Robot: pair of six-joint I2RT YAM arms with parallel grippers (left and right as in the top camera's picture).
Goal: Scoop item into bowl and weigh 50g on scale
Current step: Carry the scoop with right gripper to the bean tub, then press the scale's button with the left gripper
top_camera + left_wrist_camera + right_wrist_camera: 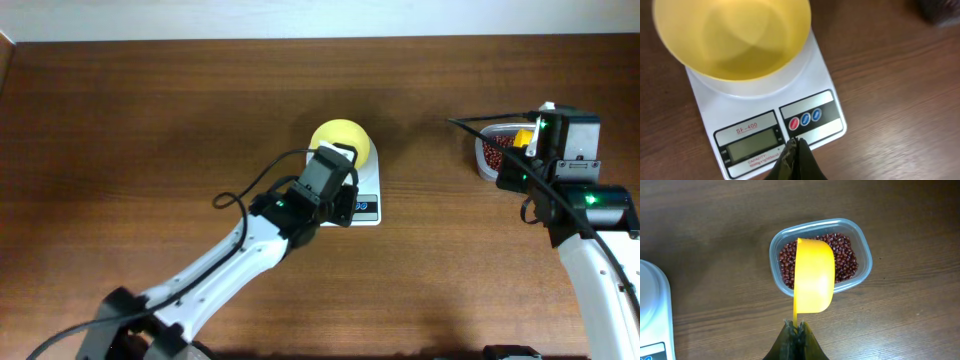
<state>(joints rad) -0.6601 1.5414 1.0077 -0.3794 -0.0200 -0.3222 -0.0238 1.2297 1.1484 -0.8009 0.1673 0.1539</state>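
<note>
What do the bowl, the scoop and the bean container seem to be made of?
Bowl: likely plastic, glossy pale yellow, with soft highlights on its inner wall.
Scoop: probably the same kind of opaque yellow plastic, smooth and evenly coloured.
Container: clear plastic, it seems; the beans show through its wall.

bowl point(732, 37) mouth: partly under left gripper | container point(866, 265): scoop point(814, 277) hangs over beans point(846, 255)

On my feed the counter point(150, 120) reads as dark brown wood, its grain plain under a low satin sheen. The bowl point(785, 50) looks like smooth pale-yellow plastic catching soft glare, and the scale point(812, 85) is glossy white plastic. Over at three o'clock, the container point(862, 255) is clear shiny plastic, the scoop point(813, 280) smooth yellow plastic, and the beans point(845, 255) slick-skinned.
</note>
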